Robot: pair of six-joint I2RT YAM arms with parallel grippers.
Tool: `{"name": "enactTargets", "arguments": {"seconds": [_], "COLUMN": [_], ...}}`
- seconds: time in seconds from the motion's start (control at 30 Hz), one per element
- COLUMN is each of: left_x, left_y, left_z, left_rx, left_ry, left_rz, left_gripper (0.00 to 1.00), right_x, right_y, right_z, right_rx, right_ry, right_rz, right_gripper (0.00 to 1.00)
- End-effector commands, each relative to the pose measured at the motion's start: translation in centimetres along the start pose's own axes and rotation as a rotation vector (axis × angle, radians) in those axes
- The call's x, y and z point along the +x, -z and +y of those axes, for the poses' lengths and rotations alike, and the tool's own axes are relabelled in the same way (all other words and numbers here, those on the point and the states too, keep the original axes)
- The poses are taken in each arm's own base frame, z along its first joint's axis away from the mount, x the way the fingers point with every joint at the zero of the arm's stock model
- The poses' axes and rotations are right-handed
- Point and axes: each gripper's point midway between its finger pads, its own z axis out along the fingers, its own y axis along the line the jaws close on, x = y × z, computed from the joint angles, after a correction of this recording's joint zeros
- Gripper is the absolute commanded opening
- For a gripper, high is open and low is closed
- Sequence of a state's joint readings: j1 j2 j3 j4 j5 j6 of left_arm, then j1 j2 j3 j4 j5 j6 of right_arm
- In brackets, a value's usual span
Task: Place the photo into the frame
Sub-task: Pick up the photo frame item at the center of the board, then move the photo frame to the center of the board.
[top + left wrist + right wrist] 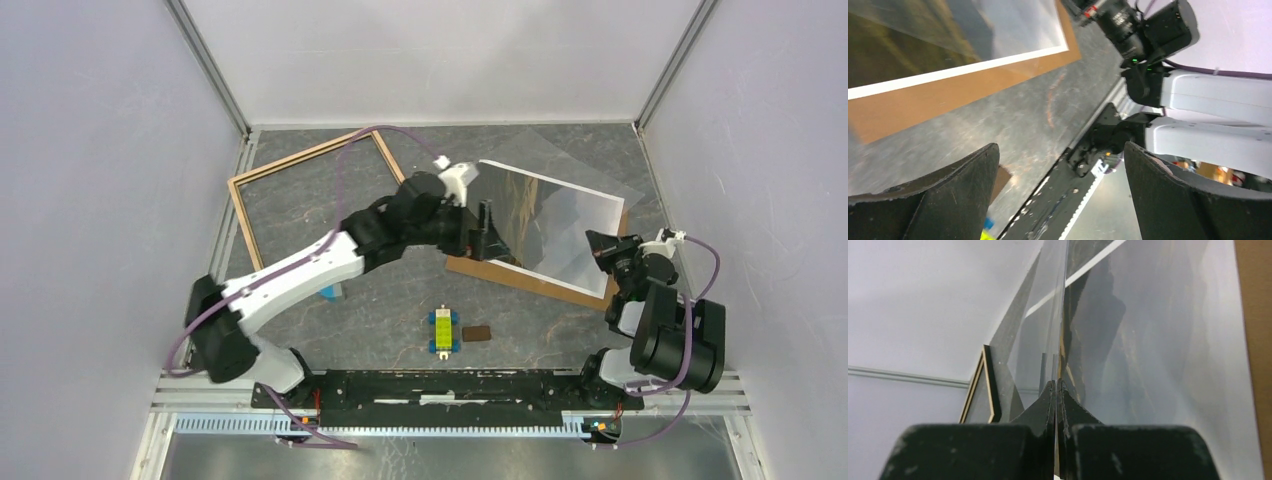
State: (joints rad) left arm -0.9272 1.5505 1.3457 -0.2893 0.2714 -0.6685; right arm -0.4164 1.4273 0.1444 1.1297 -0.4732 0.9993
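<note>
Right pincer (1055,384) clamps a clear sheet (603,162) lying over the photo (545,222).
Probably to lift it off; left pincer (1060,147) hovers nearby, spread wide.

Lab test cell: white enclosure walls (100,180), aluminium rail (200,398), robot arms (300,270).

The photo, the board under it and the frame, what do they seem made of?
The photo looks like glossy coated paper: it mirrors light, with a white border. The board looks like matte brown cardboard or fibreboard, flat and uniform. The frame seems light tan wood, thin-railed, though it could be a wood-look finish.
</note>
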Motion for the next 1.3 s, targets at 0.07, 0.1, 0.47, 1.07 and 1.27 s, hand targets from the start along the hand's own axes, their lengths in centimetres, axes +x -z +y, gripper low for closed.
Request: {"name": "enactTargets", "arguments": {"seconds": [0.07, 0.1, 0.47, 1.07, 1.27], "left_x": [-1.1, -1.7, -9.1, -6.0, -2.2], "left_y": [7.6, 8.5, 8.2, -4.7, -5.4], "left_z": [10.3, 12.0, 27.0, 31.0, 28.3], "left_rx": [-0.35, -0.39, -0.675, -0.527, -0.468], "left_ry": [0.002, 0.044, 0.293, 0.241, 0.237], "left_rz": [-0.141, -0.176, -0.388, -0.121, -0.056], "left_gripper": [1.0, 1.0, 1.0, 1.0, 1.0], "right_x": [-0.5, -0.8, -6.1, -10.5, -11.1], "right_y": [0.4, 0.4, 0.4, 1.4, 2.1], "right_z": [-0.4, -0.3, 4.6, 10.8, 12.0], "right_rx": [0.035, 0.044, 0.063, 0.033, 0.044], "right_ry": [0.084, 0.094, 0.334, 0.53, 0.546], "right_rz": [0.058, 0.063, 0.073, 0.062, 0.067], "right_gripper": [0.0, 0.0, 0.0, 0.0, 0.0]}}
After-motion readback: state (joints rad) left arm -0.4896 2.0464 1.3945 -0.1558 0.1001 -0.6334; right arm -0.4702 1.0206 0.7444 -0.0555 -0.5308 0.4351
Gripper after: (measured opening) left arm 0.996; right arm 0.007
